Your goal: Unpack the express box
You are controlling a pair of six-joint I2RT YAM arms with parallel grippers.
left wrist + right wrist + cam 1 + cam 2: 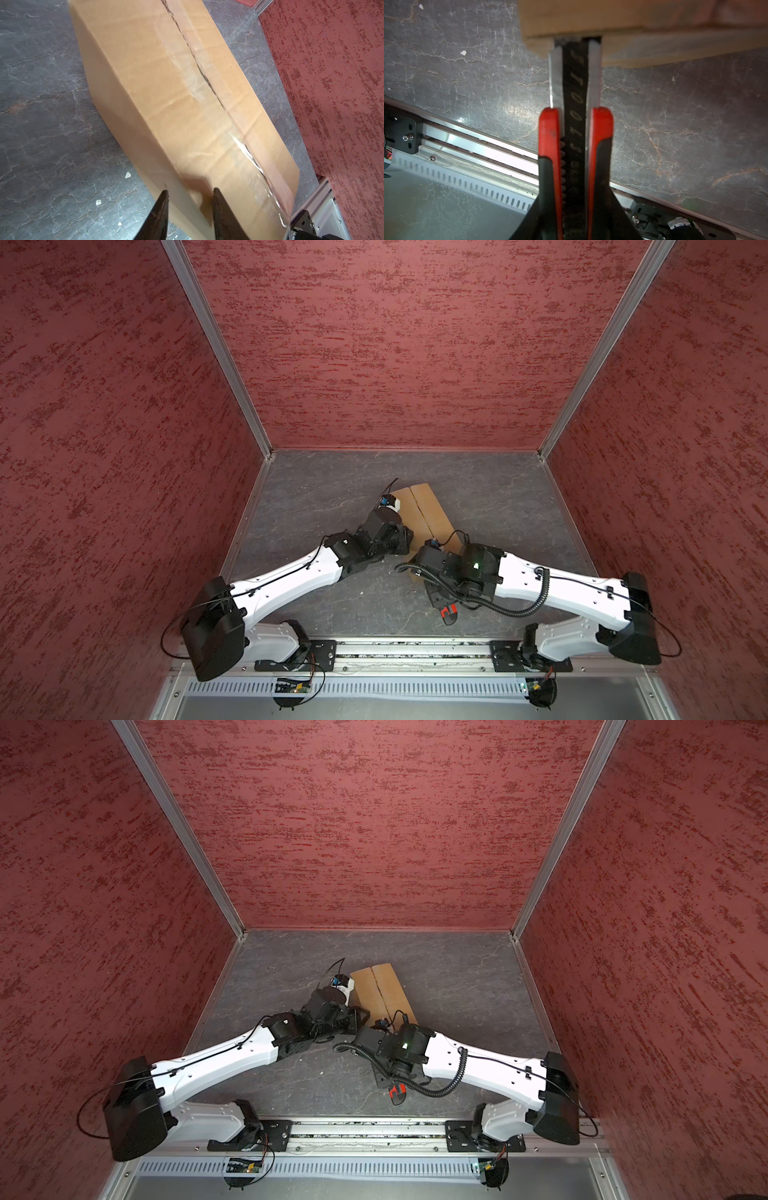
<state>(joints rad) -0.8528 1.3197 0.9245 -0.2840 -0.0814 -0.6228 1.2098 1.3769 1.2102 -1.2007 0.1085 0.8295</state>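
red textured walls (374,344) enclose a grey stone-patterned table (324,489). the express box (424,506) lies skewed at the table's middle, flaps closed along a taped centre seam, contents hidden. the left gripper (190,197) stands narrowly parted at the box's near left corner; whether it touches is unclear. the right gripper (575,158) clamps a red-and-black utility knife (574,83), whose front end meets the box's near end.

A: The links of the left arm (291,589) and the right arm (561,589) are noted as white shells, the joint housings (216,626) as black.

B: Confirmed. A coiled black cable (545,587) is recorded on the right arm and a thin black cable (278,580) on the left. A green light (476,565) is seen on the right arm's black housing.
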